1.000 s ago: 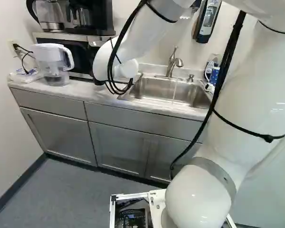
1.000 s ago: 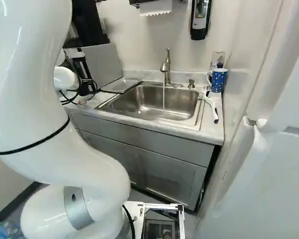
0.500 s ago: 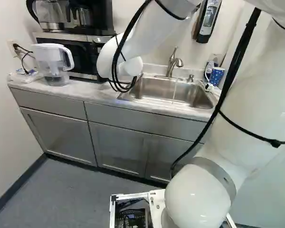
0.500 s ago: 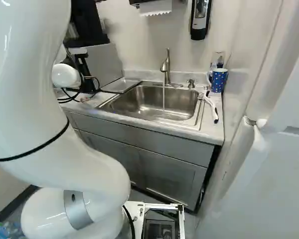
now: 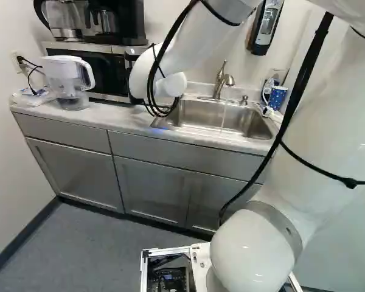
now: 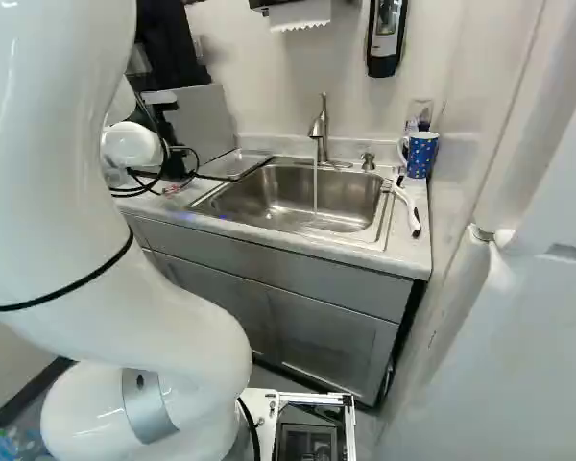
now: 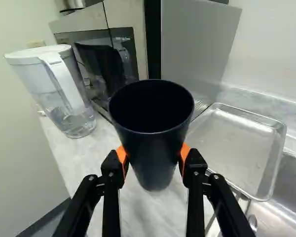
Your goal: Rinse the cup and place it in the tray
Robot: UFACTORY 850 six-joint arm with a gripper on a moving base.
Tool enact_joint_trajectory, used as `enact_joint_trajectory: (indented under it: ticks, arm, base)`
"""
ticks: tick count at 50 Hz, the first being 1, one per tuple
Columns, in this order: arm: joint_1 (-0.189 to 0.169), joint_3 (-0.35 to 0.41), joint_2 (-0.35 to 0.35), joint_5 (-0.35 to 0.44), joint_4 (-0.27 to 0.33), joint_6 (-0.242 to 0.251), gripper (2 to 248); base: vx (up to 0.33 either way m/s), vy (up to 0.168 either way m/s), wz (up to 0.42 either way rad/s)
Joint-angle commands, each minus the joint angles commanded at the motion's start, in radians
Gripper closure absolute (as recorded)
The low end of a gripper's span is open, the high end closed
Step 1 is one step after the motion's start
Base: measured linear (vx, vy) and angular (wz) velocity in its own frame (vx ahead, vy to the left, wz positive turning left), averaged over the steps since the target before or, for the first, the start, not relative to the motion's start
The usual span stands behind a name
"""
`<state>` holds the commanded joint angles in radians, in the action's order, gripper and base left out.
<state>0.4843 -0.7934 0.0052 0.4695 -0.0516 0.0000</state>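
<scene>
While its lowest joint (image 5: 252, 252) sits at the bottom of the left base view, right of the middle, your arm (image 5: 322, 131) goes up the right side and out past the top. You can see the next part come back in at the top middle and slant down to the left. It ends in a round white bend (image 5: 158, 85) in front of the microwave (image 5: 100, 70), near the sink (image 5: 198, 115). In the right base view, the arm fills the left side, like a big bent tube.

Your jaws are closed on the dark cup (image 7: 153, 148), with their orange pads (image 7: 121, 154) touching it on two sides. The cup has its open end up, and you can see into it a little. You can't tell from here if its bottom touches the counter (image 5: 103, 115).

The flat metal tray (image 7: 234, 148) is beside the cup, between it and the sink. In the right base view, the tray is by the sink's left end, and water (image 6: 315, 187) runs from the tap (image 6: 318, 130) into the sink, near the middle of the frame. A blue spotted mug (image 6: 420, 154) stands right of the sink.
</scene>
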Motion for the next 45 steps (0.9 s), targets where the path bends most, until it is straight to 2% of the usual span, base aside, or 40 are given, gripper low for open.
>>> enact_joint_trajectory:
  ticks: [45]
  arm:
    - [-0.074,-0.021,-0.021,0.000,0.000,0.000,129]
  base:
    - [0.000,0.000,0.000]
